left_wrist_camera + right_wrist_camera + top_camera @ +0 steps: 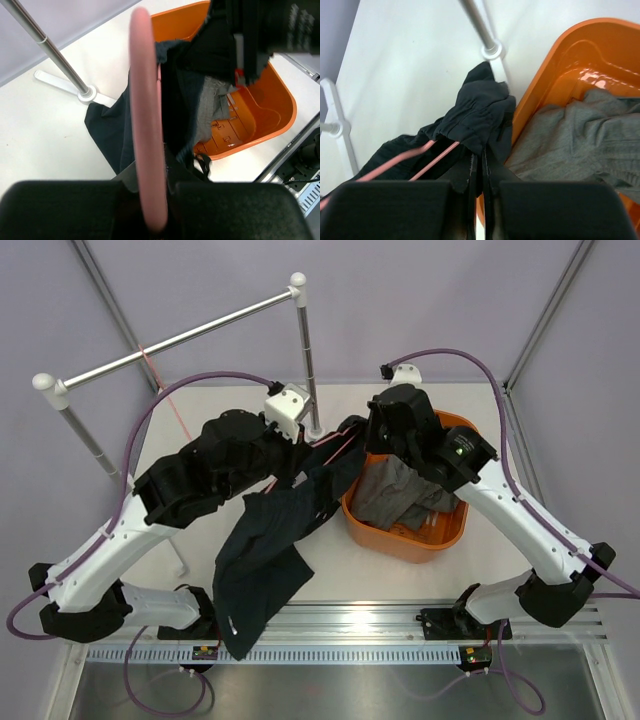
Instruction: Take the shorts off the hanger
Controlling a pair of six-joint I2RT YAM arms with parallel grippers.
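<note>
The dark shorts are hung diagonally from centre to lower left of the top view, beside the orange bin holding the grey shorts. The pink hanger is clamped by the left gripper; bunched dark cloth is pinched by the right gripper. How cloth meets hanger is hidden.

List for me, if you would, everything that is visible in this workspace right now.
dark shorts: one, navy-black, hanging from the hanger between the arms
grey shorts: one, mid-grey, lying in the bin
bin: one, orange, on the table's right half
hangers: two, pink, one carrying the dark shorts, one empty on the rail
clothes rail: one, silver with white fittings, far left
table: one, white, beneath everything
left end effector: one, black, shut on the hanger
right end effector: one, black, shut on the dark shorts
</note>
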